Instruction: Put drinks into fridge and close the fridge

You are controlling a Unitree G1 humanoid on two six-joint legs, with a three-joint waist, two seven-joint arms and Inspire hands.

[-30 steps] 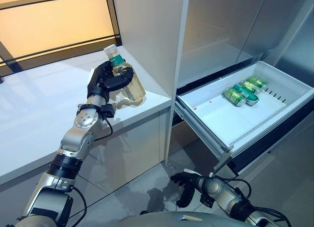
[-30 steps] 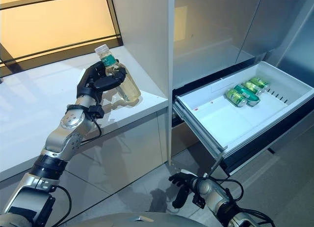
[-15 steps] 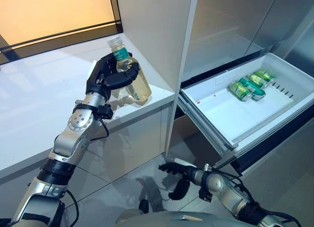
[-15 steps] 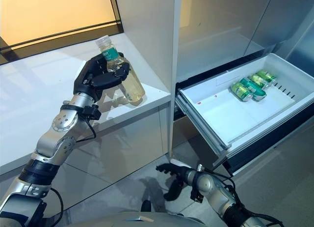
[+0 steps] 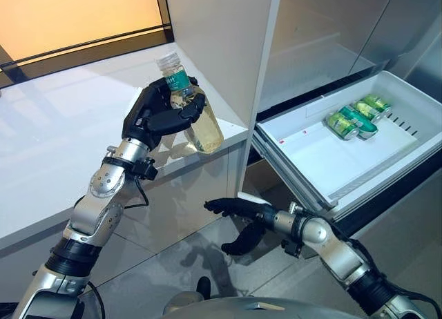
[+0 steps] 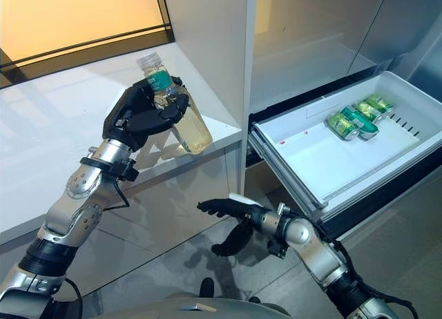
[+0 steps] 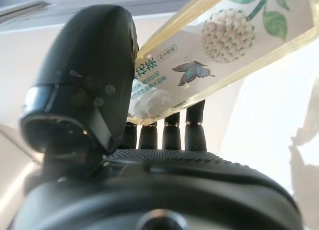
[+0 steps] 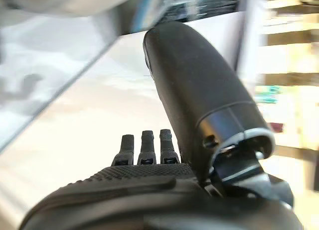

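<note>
My left hand (image 5: 157,112) is shut on a clear bottle (image 5: 197,116) of pale yellow drink with a green label, held tilted above the front right corner of the white counter (image 5: 62,146). The left wrist view shows the bottle (image 7: 219,41) across my fingers (image 7: 169,130), with the thumb curled over it. My right hand (image 5: 235,210) hangs open low over the floor, below the counter and left of the open white fridge drawer (image 5: 311,150). Several green cans (image 5: 352,119) lie at the drawer's far end.
A tall white cabinet panel (image 5: 262,77) stands between the counter and the fridge. The drawer juts out over the grey tiled floor (image 5: 179,271). A dark-framed orange window (image 5: 76,18) runs behind the counter.
My left hand has carried the bottle right and forward, off the counter towards its corner. My right hand has risen from the floor and reached left with its fingers spread.
</note>
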